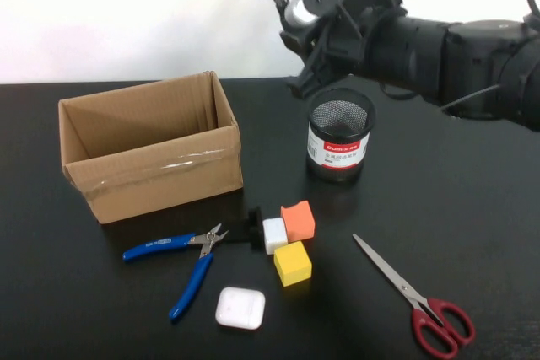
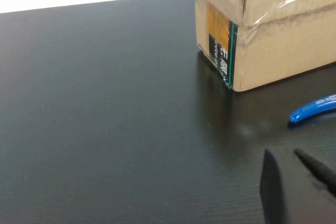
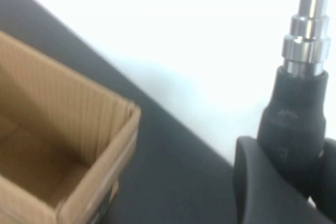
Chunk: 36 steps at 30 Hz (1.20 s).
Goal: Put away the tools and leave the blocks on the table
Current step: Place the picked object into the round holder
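From the high camera, your right gripper (image 1: 314, 8) is up above the black mesh pen cup (image 1: 339, 135), jaws clamped on the slim black-handled screwdriver (image 1: 297, 3), whose thin shaft sticks up and away toward the back wall. Down on the table (image 1: 472, 208), the blue-handled pliers (image 1: 181, 259) lie in front of the open cardboard box (image 1: 152, 147), handles spread, nose pointing at the cluster of blocks: white cube (image 1: 274, 234), orange cube (image 1: 298, 220) and yellow cube (image 1: 293, 263) bunched together and touching. A white rounded case (image 1: 240, 307) sits just in front of them, and the red-handled scissors (image 1: 416, 298) lie closed, well off to the right. Over to your left wrist camera: the left gripper (image 2: 294, 182) shows only as dark fingertips low over the tabletop, closed and holding nothing, near the box corner, with one blue pliers handle tip (image 2: 314, 108) beside it. On the right wrist camera, you see the screwdriver's black handle (image 3: 295, 114) pinched between the pads, its chrome shaft rising, and the box's open top (image 3: 68, 150) off to the side below.
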### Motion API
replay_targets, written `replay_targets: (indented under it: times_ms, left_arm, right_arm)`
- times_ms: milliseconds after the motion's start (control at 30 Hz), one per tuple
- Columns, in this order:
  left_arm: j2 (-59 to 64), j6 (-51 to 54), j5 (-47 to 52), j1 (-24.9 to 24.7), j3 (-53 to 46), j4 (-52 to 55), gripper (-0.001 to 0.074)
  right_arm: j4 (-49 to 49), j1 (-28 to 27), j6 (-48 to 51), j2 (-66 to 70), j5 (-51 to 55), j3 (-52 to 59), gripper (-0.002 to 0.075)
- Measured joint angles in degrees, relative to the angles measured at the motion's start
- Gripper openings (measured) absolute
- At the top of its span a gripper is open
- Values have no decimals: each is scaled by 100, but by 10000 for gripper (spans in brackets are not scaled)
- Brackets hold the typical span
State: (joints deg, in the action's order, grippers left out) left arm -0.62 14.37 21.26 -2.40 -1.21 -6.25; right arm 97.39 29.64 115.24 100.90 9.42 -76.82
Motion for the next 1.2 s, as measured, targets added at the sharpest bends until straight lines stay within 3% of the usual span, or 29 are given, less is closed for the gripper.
replay_targets:
  times_ms: [500, 633, 900, 1200]
  left_arm:
    - [0, 0, 0, 0, 0, 0, -3]
    - [0, 0, 0, 0, 0, 0, -3]
    - [0, 0, 0, 0, 0, 0, -3]
    - [0, 0, 0, 0, 0, 0, -3]
  right_arm:
    - [0, -68, -414, 512, -735, 136, -5]
    - [3, -116, -477, 622, -760, 136, 41]
    - [3, -148, -660, 697, -834, 145, 209]
    - [3, -148, -701, 697, -884, 145, 216]
